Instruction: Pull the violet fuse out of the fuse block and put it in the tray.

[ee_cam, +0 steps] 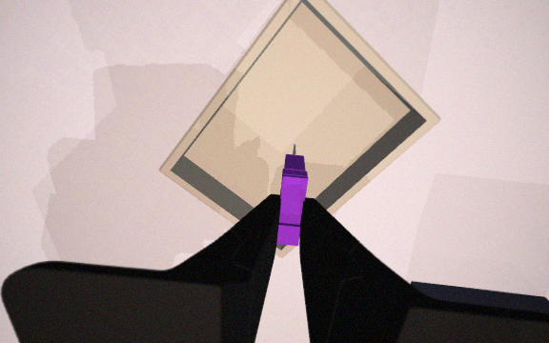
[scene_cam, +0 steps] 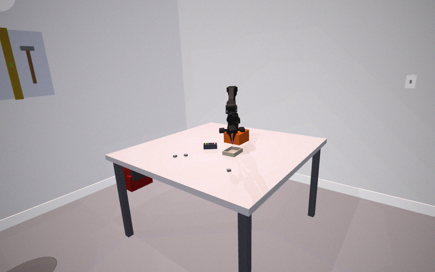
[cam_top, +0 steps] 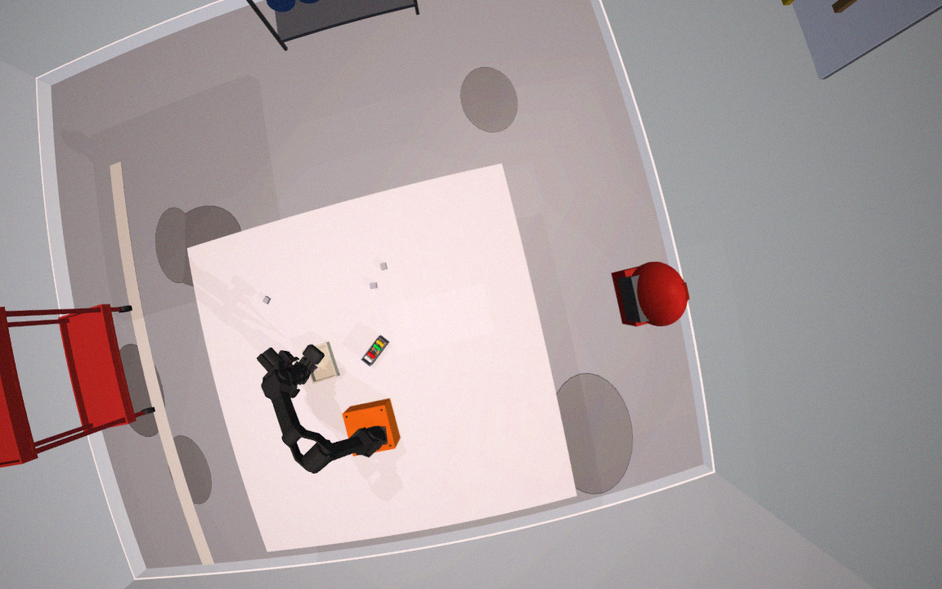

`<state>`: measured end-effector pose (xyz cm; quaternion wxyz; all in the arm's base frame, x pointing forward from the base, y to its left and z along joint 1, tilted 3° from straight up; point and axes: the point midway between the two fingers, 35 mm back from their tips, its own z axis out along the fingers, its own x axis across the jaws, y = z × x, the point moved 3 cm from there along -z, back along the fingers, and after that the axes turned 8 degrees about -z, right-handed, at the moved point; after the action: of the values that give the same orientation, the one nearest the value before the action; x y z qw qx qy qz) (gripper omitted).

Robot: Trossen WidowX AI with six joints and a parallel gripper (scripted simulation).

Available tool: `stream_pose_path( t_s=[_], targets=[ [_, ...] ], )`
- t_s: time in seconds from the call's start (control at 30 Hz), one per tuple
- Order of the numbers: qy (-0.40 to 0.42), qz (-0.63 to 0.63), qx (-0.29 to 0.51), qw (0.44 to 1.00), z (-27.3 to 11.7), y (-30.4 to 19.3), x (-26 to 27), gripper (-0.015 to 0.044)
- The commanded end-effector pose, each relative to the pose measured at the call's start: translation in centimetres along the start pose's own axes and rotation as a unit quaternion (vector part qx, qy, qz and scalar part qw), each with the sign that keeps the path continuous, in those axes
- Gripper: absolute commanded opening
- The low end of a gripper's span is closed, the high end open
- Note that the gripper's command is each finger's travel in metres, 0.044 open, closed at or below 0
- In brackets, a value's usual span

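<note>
My gripper [scene_cam: 232, 139] [ee_cam: 291, 207] is shut on the violet fuse [scene_cam: 232, 142] [ee_cam: 293, 195], which points downward with its thin metal prong at the lower end. In the wrist view the fuse appears over the near part of the beige tray [cam_top: 334, 358] [scene_cam: 227, 154] [ee_cam: 235, 78]. It is held above the tray, and the exterior view shows it over the tray's back side. No fuse lies on the visible tray floor. The dark fuse block [cam_top: 384, 339] [scene_cam: 210, 147] [ee_cam: 484, 295] holds yellow, green, red and white fuses. In the top view the arm hides the fingertips.
The orange base box [cam_top: 361, 415] [scene_cam: 243, 138] stands behind the tray in the exterior view. The fuse block is beside the tray, with a gap between them. Small grey cubes [cam_top: 383, 266] [cam_top: 373, 285] [cam_top: 266, 299] [scene_cam: 175, 155] [scene_cam: 185, 155] [scene_cam: 228, 170] lie on the table.
</note>
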<state>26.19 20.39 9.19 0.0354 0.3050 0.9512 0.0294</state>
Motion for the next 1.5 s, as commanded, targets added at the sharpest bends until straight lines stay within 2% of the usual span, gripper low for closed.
stream_pose_path(
  t_s=[0.0,0.87,1.27,1.4,1.47],
  targets=[
    [-0.002,0.003,0.001,1.0,0.5,0.1,0.1,0.0],
    [-0.002,0.003,0.001,1.0,4.0,0.1,0.1,0.0],
    [-0.001,0.001,-0.002,1.0,3.7,0.2,0.1,0.0315],
    [-0.002,0.002,0.001,1.0,0.3,0.1,0.1,0.033],
    [-0.002,0.003,0.001,1.0,0.0,0.1,0.1,0.033]
  ],
)
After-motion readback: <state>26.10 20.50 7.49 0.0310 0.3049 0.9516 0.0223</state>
